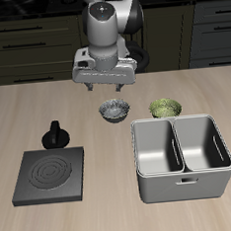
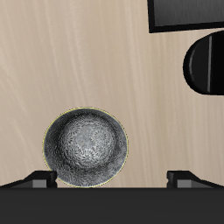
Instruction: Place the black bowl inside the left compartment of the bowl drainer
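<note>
We note the gripper (image 1: 104,88) spread apart above the black bowl (image 1: 114,110); olive-green bowl (image 1: 164,108), bowl drainer (image 1: 182,159) stand nearby.

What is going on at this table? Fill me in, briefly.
A robot arm is going after the black bowl, which is meant to end up in the left compartment of the bowl drainer. The gripper hangs open above the bowl and holds nothing; the bowl sits on the table, ungrasped. Both drainer compartments look empty. An olive-green bowl sits beside the black one, and a flat black plate and a small black object lie off to the other side.
</note>
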You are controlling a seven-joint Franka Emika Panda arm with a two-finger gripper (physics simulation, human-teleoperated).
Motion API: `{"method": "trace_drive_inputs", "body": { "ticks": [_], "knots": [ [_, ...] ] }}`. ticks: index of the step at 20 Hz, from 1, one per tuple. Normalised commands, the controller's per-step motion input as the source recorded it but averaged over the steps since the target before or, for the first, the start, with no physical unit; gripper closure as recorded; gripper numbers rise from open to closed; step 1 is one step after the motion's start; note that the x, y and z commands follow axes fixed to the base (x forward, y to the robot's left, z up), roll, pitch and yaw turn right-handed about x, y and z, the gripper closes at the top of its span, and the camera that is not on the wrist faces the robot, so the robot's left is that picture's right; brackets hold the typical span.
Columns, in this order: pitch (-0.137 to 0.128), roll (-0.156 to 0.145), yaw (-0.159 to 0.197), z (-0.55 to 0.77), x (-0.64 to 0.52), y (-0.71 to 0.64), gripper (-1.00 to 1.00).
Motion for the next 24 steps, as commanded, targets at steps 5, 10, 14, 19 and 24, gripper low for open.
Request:
{"method": "trace_drive_inputs", "body": {
  "ticks": [5,10,14,19,24],
  "knots": [
    [0.051,0.009,-0.050,-0.37,-0.06,0.03,-1.00],
    [0.039,-0.020,-0.018,-0.38,0.00,-0.04,-1.00],
    [0.012,-0.030,-0.003,-0.32,0.01,-0.07,-1.00],
    [0.036,-0.013,-0.013,-0.27,0.01,-0.09,-1.00],
    [0.037,-0.012,-0.036,-0.29,0.02,-0.16,-1.00]
  ]
}}
